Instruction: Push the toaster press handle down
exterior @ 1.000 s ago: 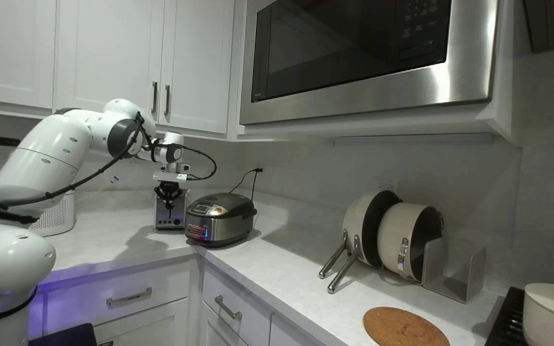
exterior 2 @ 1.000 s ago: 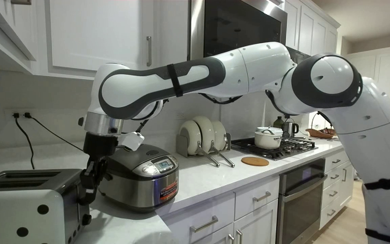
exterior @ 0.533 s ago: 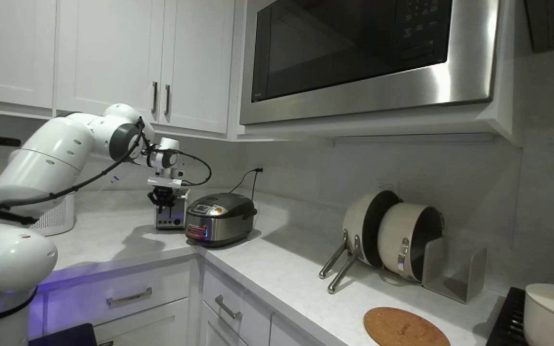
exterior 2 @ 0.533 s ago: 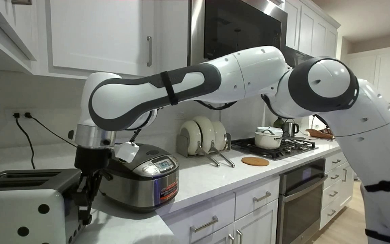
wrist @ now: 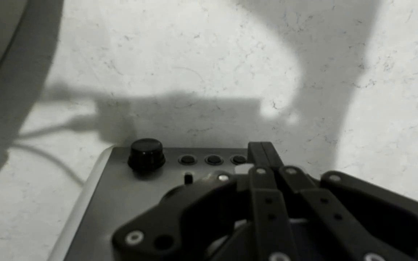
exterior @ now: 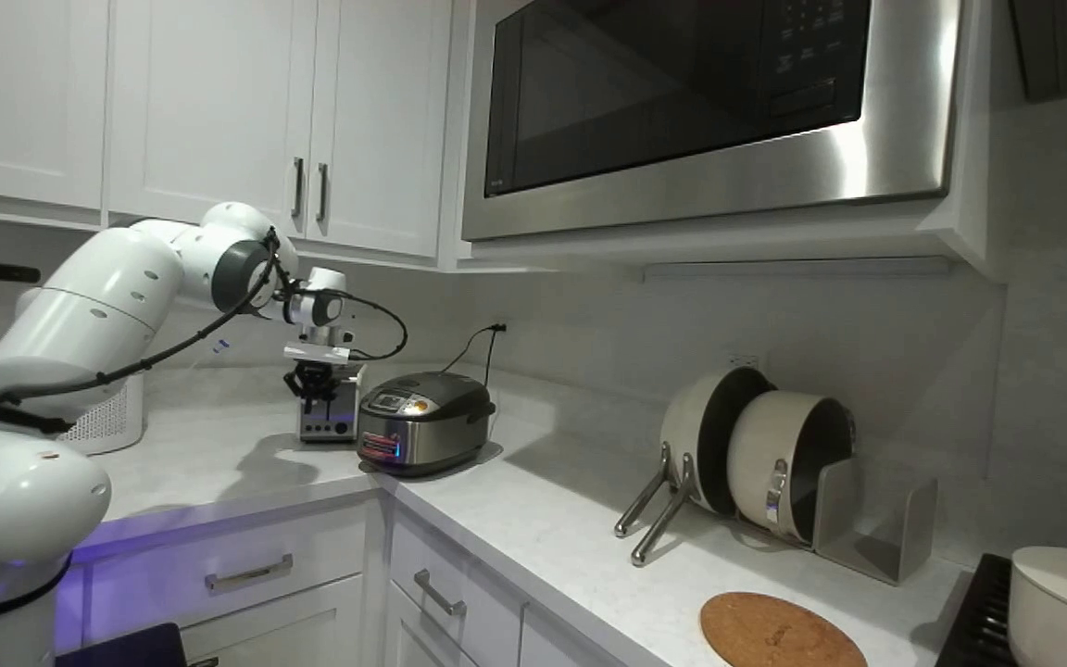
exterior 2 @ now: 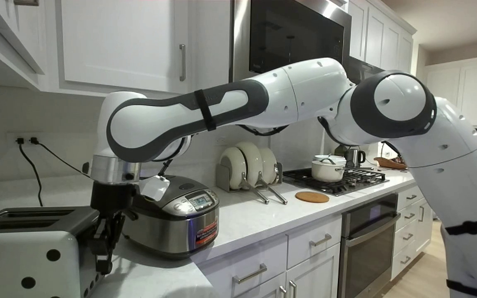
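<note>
The toaster [exterior: 330, 424] stands on the counter beside the round cooker; its silver-grey front bears a dark knob and several buttons. In an exterior view its white side with black dots [exterior 2: 15, 265] and dark top slots show. My gripper [exterior: 308, 408] points down in front of the toaster's front face. It also shows in an exterior view [exterior 2: 104, 267], low beside that face. In the wrist view the fingertips [wrist: 265, 145] are together with nothing between them, near the row of buttons. A slot end [wrist: 188, 178] shows there; the press handle is mostly or wholly hidden behind the gripper.
The round steel cooker [exterior 2: 172, 219] stands close beside the toaster and gripper. Upper cabinets [exterior: 209, 120] hang above the arm. Pans in a rack [exterior: 774, 463] and a cork mat [exterior: 779, 630] lie further along the counter. A white perforated basket [exterior: 117, 417] stands behind the arm.
Over the last second my gripper moved down along the toaster's front and a little sideways, away from the cooker. In the last half second it barely moved, sinking slightly. The toaster stayed in place.
</note>
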`<state>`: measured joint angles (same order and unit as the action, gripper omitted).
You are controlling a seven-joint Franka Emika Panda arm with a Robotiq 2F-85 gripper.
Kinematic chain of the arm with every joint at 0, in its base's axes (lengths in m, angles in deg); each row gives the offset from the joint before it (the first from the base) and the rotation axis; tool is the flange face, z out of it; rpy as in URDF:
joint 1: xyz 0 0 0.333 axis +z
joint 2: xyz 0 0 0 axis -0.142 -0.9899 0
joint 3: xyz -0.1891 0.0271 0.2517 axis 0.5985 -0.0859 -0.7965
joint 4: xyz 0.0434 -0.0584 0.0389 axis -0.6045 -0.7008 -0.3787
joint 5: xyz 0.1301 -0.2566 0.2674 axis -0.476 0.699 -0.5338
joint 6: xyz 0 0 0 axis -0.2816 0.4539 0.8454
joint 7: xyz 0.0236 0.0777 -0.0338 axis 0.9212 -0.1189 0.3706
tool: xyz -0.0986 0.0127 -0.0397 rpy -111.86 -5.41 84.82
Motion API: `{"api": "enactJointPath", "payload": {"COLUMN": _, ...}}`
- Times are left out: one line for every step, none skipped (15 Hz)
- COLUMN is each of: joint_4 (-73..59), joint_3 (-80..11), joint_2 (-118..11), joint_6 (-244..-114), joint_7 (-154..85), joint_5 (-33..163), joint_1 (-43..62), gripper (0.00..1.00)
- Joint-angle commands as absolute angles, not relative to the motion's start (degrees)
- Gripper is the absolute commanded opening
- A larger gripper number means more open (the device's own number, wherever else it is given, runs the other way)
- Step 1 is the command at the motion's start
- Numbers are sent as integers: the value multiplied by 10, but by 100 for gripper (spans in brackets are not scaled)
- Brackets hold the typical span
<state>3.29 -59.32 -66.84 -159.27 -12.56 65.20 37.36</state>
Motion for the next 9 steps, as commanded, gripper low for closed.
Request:
{"api": "enactJointPath", "payload": {"joint_4": 54, "joint_3": -595, "joint_2": -663, "joint_6": -1562, "joint_7": -136, "joint_5": 661, "joint_1": 378, "gripper": 0}}
{"api": "enactJointPath", "payload": {"joint_4": 56, "joint_3": -595, "joint_2": -661, "joint_6": -1559, "joint_7": -137, "joint_5": 661, "joint_1": 379, "gripper": 0}}
{"api": "enactJointPath", "payload": {"joint_4": 59, "joint_3": -596, "joint_2": -657, "joint_6": -1554, "joint_7": -138, "joint_5": 660, "joint_1": 379, "gripper": 0}}
{"api": "enactJointPath", "payload": {"joint_4": 63, "joint_3": -596, "joint_2": -653, "joint_6": -1550, "joint_7": -138, "joint_5": 661, "joint_1": 380, "gripper": 0}}
{"api": "enactJointPath", "payload": {"joint_4": 66, "joint_3": -597, "joint_2": -649, "joint_6": -1546, "joint_7": -139, "joint_5": 661, "joint_1": 382, "gripper": 0}}
{"api": "enactJointPath", "payload": {"joint_4": 68, "joint_3": -597, "joint_2": -645, "joint_6": -1543, "joint_7": -140, "joint_5": 661, "joint_1": 383, "gripper": 0}}
{"api": "enactJointPath", "payload": {"joint_4": 71, "joint_3": -597, "joint_2": -641, "joint_6": -1540, "joint_7": -141, "joint_5": 662, "joint_1": 384, "gripper": 0}}
{"api": "enactJointPath", "payload": {"joint_4": 74, "joint_3": -596, "joint_2": -637, "joint_6": -1536, "joint_7": -142, "joint_5": 662, "joint_1": 386, "gripper": 0}}
{"api": "enactJointPath", "payload": {"joint_4": 76, "joint_3": -596, "joint_2": -634, "joint_6": -1534, "joint_7": -143, "joint_5": 663, "joint_1": 387, "gripper": 0}}
